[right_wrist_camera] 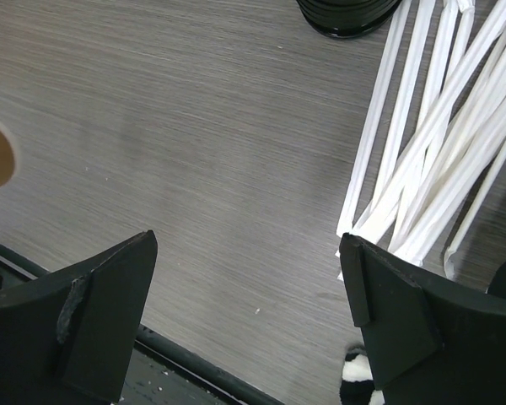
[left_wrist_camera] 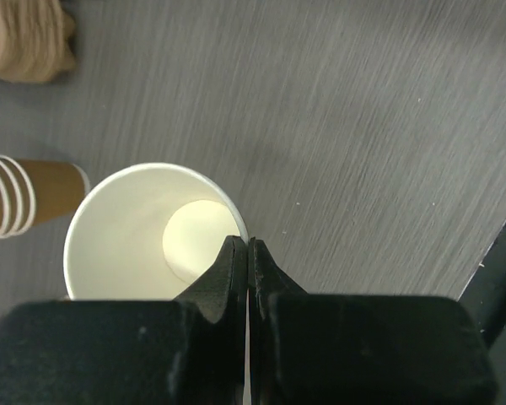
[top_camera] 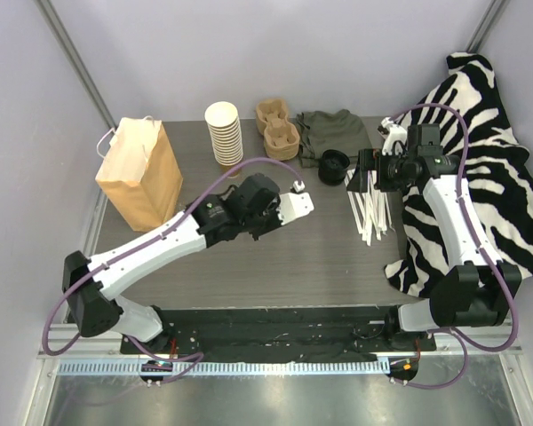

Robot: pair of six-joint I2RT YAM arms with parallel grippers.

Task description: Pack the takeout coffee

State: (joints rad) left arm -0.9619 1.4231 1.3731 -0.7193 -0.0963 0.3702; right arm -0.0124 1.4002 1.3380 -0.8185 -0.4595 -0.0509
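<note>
The dark grey wood-grain table (top_camera: pixel 293 257) carries a brown paper bag (top_camera: pixel 140 173) standing upright at its left end. Along the back sit a stack of paper cups (top_camera: pixel 224 133), cardboard cup carriers (top_camera: pixel 278 129) and a crumpled dark green cloth (top_camera: pixel 331 133). Just in front of the cloth is a small pile of black lids (top_camera: pixel 335 166), with white wrapped straws (top_camera: pixel 370 213) scattered beside it. A zebra-print cloth (top_camera: pixel 480 177) covers the right end.

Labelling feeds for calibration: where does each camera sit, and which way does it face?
Top external: above and behind, looking down on the grey wood-grain table; left arm, right arm show.
Left wrist: faces down past shut jaws pinching an open white-lined paper cup.
Right wrist: faces down between open jaws at white paper-wrapped straws.
Shared: top and right wrist both show the straws.
</note>
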